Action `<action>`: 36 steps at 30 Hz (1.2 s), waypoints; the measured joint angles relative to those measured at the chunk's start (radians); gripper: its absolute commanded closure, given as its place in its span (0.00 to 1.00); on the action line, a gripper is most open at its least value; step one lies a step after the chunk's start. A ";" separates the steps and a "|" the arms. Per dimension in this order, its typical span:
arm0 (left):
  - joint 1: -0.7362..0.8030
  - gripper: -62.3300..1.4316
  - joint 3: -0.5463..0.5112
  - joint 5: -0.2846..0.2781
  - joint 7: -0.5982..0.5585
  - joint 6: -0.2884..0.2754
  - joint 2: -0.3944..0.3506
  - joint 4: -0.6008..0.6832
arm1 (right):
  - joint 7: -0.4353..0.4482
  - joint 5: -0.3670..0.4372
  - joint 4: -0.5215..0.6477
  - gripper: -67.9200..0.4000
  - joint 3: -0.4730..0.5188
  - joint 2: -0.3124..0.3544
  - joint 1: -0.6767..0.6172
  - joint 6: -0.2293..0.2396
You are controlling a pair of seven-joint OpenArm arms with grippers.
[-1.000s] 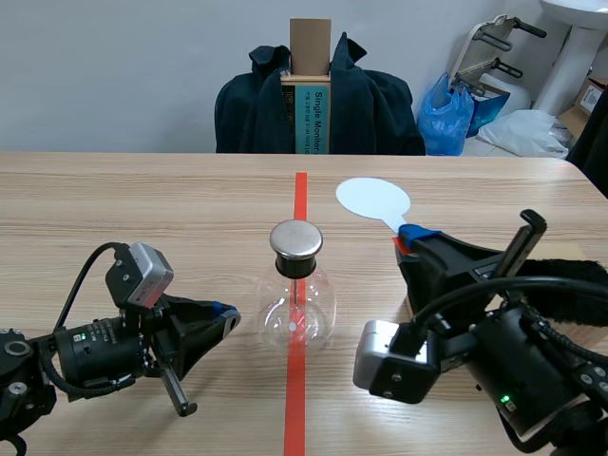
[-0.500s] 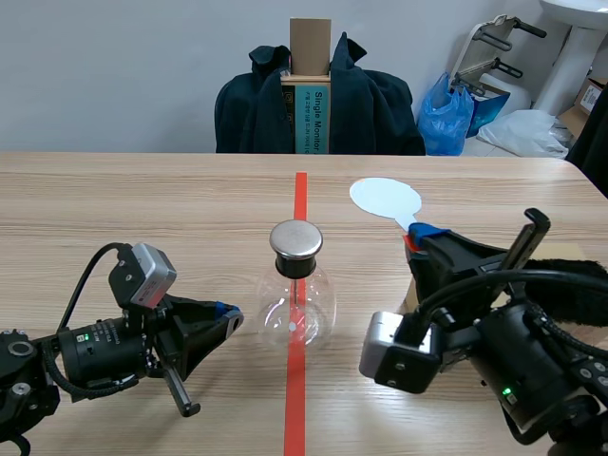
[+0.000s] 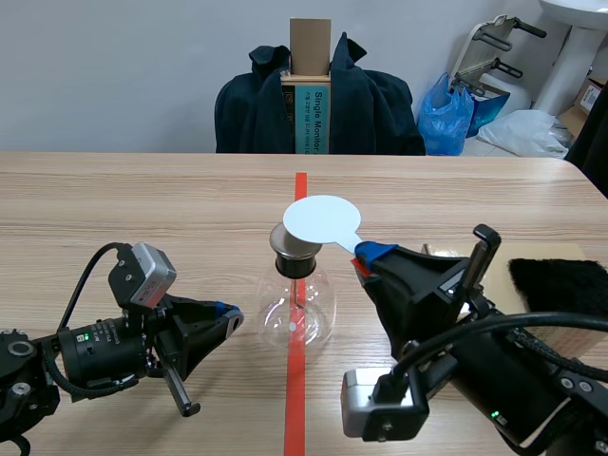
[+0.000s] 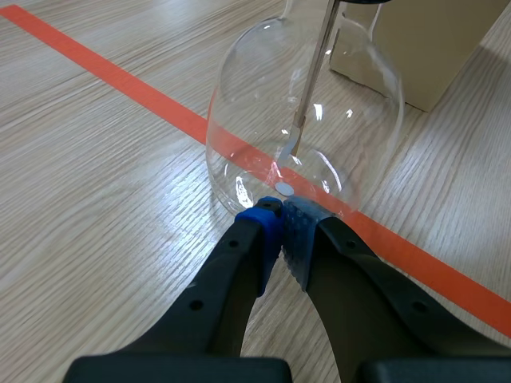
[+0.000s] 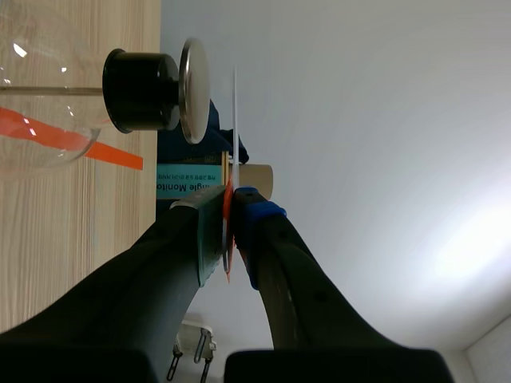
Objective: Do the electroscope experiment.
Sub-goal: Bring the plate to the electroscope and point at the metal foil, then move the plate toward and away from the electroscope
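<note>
White disc (image 3: 322, 220) just over flask cap (image 3: 291, 246), narrow gap between.

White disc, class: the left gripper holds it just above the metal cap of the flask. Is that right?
Not quite. The right gripper holds the white disc just above the metal cap of the flask, as the scene view shows. The left gripper is shut on nothing, by the flask's base.

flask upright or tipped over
Upright: the flask stands on its round base on the table, with the metal cap on top and the rod hanging straight down inside.
</note>
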 measured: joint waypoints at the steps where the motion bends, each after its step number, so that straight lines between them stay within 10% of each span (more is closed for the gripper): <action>1: 0.000 0.93 0.000 0.000 0.000 0.000 0.000 0.000 | 0.013 0.000 0.000 0.98 0.000 0.000 0.000 0.000; 20: 0.000 0.93 0.000 0.000 0.000 0.000 0.000 0.000 | 0.055 -0.048 0.000 0.98 0.000 0.000 0.000 0.000; 36: 0.000 0.93 0.000 0.000 0.000 0.000 0.000 0.000 | -0.212 -0.048 0.000 0.98 0.000 0.000 0.000 0.048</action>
